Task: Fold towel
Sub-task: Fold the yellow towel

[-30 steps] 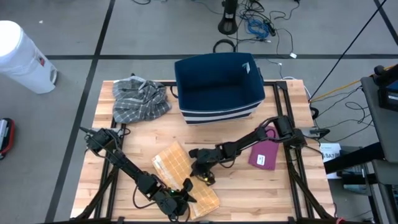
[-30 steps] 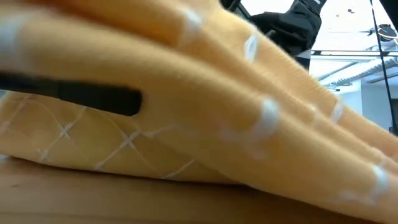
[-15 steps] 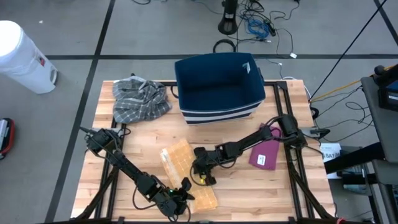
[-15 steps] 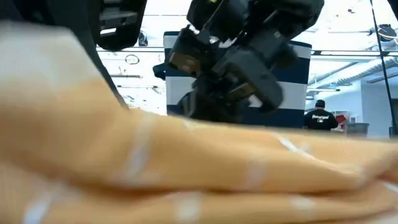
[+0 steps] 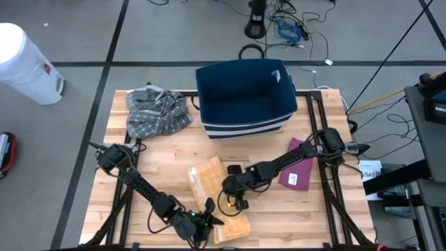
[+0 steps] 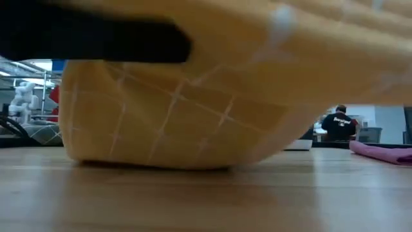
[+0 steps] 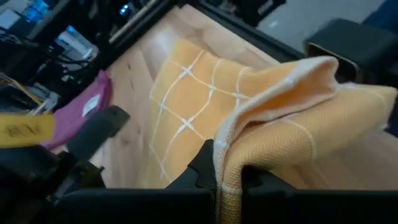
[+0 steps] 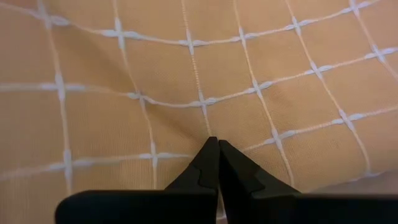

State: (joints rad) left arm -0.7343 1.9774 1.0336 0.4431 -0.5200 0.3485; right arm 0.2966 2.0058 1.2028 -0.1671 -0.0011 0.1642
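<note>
the orange towel (image 5: pixel 212 195) lies on the wooden table (image 5: pixel 150 160), stretched between the two arms. the left gripper (image 5: pixel 202 222) is clenched on one corner, and from its own camera you can see the cloth (image 7: pixel 292 118) draped over the closed fingers and sagging away past them, doubled over itself. the right gripper (image 5: pixel 233 199) is pinched shut too, its tips pressed into the checked fabric (image 8: pixel 199 81) right in front of it; it looks to have a fold of cloth nipped there, though i can't swear how much is caught.

this thing looks light and floppy, a thin woven cloth with no stiffness at all. it droops wherever it isn't held. i'd guess it grips well enough, being a bit rough, but a shallow pinch could slip off. best hold is at the hemmed edges and corners, where the cloth is thickest, both arms taking matching corners so the fold stays square.

a grey rag (image 5: pixel 157 111) and a blue bin (image 5: pixel 244 94) sit well beyond both grippers.
</note>
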